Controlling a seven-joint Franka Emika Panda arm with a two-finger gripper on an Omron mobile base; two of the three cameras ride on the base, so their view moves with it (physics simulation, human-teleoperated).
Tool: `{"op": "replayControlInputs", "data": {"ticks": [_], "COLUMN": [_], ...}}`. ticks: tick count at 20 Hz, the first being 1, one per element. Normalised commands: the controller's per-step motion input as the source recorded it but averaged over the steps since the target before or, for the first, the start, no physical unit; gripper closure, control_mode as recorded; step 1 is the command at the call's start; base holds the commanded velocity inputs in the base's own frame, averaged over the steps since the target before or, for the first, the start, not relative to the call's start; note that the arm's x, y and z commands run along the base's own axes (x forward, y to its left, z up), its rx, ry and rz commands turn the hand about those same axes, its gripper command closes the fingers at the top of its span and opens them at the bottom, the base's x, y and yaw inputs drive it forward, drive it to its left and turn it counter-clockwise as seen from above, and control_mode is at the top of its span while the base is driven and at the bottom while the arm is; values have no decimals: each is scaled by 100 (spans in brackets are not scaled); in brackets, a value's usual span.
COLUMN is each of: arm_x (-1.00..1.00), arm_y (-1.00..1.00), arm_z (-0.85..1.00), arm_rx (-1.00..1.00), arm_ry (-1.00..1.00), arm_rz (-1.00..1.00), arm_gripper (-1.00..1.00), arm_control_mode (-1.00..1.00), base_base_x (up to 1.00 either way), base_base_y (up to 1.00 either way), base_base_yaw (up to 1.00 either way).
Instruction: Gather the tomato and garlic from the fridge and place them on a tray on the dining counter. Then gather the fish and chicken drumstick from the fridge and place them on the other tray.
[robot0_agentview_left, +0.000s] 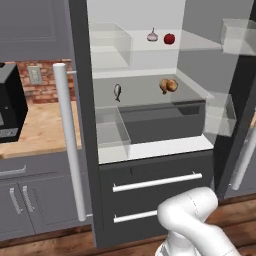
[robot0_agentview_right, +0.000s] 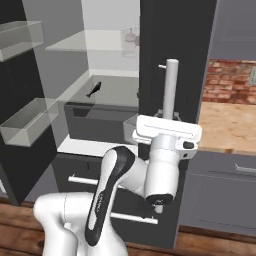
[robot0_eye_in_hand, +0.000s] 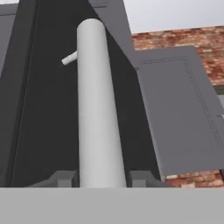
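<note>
The fridge stands open. On its top shelf the garlic (robot0_agentview_left: 152, 35) sits beside the red tomato (robot0_agentview_left: 169, 38). One shelf down lie the fish (robot0_agentview_left: 117, 92) (robot0_agentview_right: 94, 89) and the brown chicken drumstick (robot0_agentview_left: 168, 85). My gripper (robot0_agentview_right: 168, 118) (robot0_eye_in_hand: 103, 179) is at the opened right door, its fingers pressed on either side of the tall white door handle (robot0_agentview_right: 171, 85) (robot0_eye_in_hand: 98, 109). The trays and the dining counter are out of view.
The left door's long handle (robot0_agentview_left: 70, 145) hangs in front of a wooden counter (robot0_agentview_left: 45, 125) carrying a black appliance (robot0_agentview_left: 9, 102). Clear bins (robot0_agentview_left: 220, 115) (robot0_agentview_right: 30, 122) line the doors. Freezer drawers (robot0_agentview_left: 155, 182) sit below the shelves. Grey cabinets flank the fridge.
</note>
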Motion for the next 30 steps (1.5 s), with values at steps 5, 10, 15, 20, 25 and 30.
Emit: {"op": "replayControlInputs", "data": {"ticks": [5,10,15,20,25,30], "arm_x": [-42,-26,-52,-68,-66,-38], "arm_y": [-99,-78,-46,7,88,100], "arm_z": [0,-1,-6,0,24,37], "arm_rx": [0,0,0,-1,-11,-14], "arm_ry": [0,0,2,11,14,10], "arm_rz": [7,15,8,0,-5,-12], "arm_gripper": [100,100,100,-100,-100,-100], "arm_control_mode": [-100,-100,-100,-100,-100,-100], "base_base_x": [0,0,0,0,0,0], "base_base_y": [0,0,0,0,0,0], "base_base_yaw": [0,0,0,0,0,0]}}
